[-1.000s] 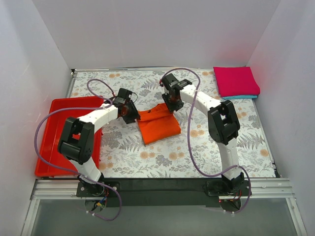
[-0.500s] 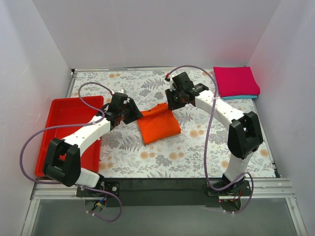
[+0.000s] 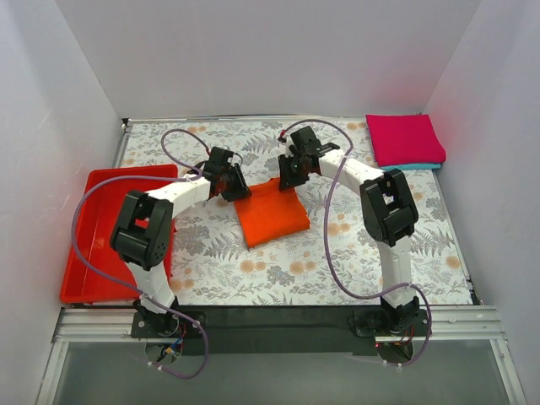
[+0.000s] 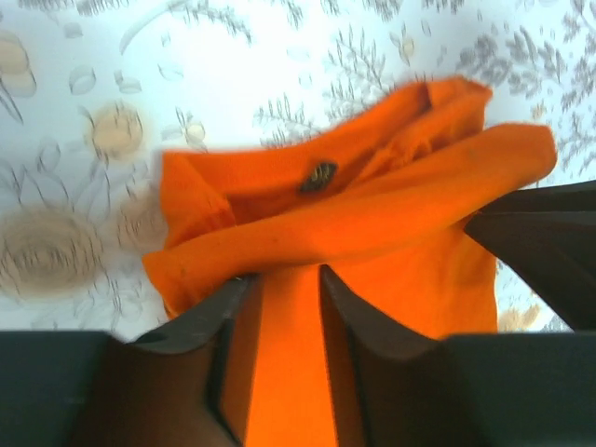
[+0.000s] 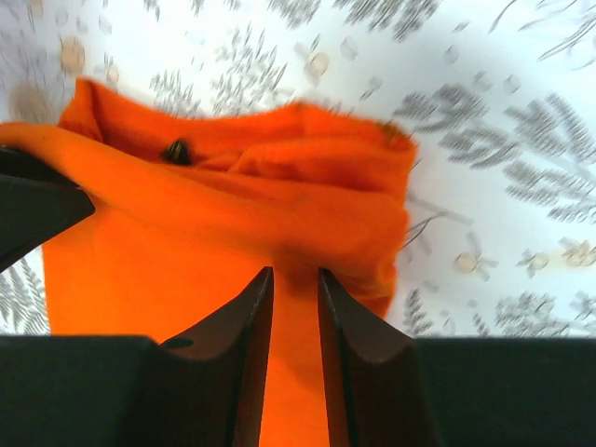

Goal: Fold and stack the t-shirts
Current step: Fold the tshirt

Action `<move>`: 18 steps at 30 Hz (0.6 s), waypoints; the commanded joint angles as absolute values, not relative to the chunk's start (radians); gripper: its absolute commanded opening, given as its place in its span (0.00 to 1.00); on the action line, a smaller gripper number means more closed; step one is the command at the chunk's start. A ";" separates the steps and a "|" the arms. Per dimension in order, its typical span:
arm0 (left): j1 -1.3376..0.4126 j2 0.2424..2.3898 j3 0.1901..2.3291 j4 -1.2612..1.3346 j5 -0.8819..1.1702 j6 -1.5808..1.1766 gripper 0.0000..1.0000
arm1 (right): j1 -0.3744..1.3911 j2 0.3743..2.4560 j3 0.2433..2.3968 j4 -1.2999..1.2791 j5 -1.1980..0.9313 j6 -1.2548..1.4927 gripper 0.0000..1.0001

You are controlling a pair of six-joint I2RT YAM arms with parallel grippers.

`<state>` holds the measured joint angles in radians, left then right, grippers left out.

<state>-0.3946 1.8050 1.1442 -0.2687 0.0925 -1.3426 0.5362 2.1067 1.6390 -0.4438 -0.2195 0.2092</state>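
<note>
The orange t-shirt (image 3: 272,215) lies partly folded at mid-table. The left gripper (image 4: 284,293) is closed to a narrow slit on the shirt's 11 o'clock corner, and the right gripper (image 5: 293,298) pinches likewise at 1 o'clock. Cloth bunches and sags between them. Judgement: light, limp fabric, best held at the corners through all layers so that none slips free. At 2 o'clock, in the far corner, the magenta t-shirt (image 3: 403,137) rests folded on the teal t-shirt (image 3: 418,166).

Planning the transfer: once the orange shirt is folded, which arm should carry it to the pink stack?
Right, probably: the right claw grips the orange shirt on the side nearer the pink stack; the left claw holds the opposite side.
</note>
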 commanded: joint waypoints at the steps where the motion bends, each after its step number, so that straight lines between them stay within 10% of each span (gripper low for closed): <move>1: -0.353 1.845 1.210 -0.258 0.115 -1.348 0.34 | 0.477 2.131 1.712 -0.347 -0.305 0.261 0.28; 18: -0.321 1.894 1.187 -0.132 0.192 -1.353 0.41 | 0.400 2.177 1.562 0.029 -0.686 0.488 0.30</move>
